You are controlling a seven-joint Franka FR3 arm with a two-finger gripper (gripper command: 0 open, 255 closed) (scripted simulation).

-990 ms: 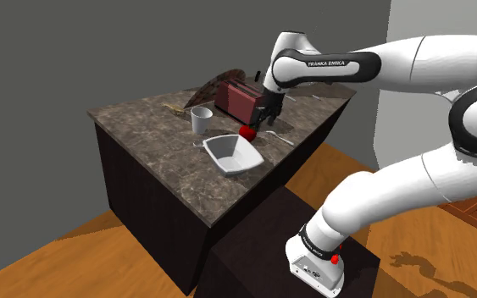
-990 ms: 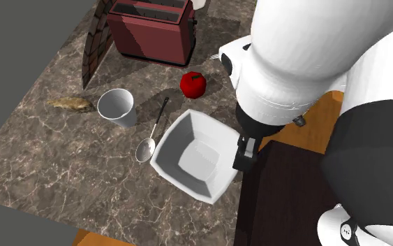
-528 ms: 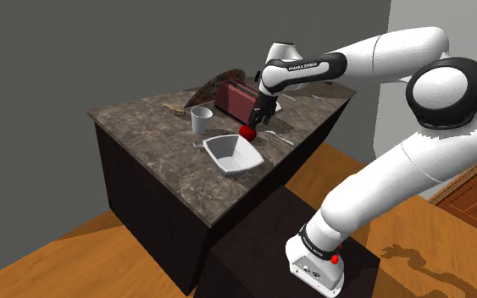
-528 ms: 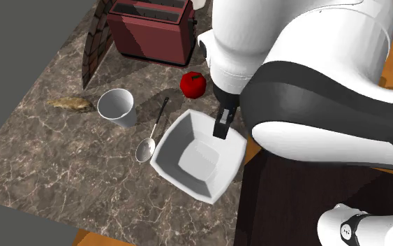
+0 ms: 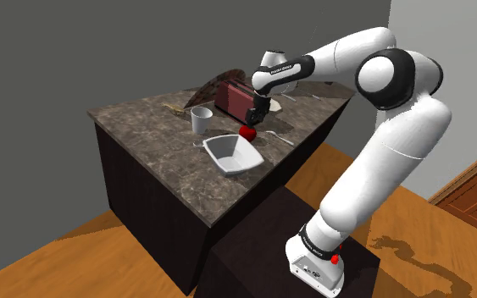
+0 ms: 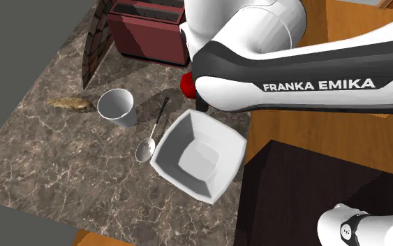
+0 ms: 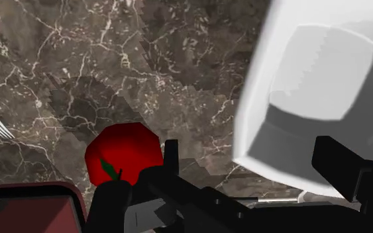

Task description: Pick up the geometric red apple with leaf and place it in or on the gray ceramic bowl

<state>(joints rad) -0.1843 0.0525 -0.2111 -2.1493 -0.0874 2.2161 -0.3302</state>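
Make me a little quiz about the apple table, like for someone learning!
1. True or false: the red apple is inside the white bowl.
2. What lies between the white cup and the bowl? A: spoon. B: knife. C: plate.
3. What does the apple rest on?
Key: 1 false; 2 A; 3 the counter.
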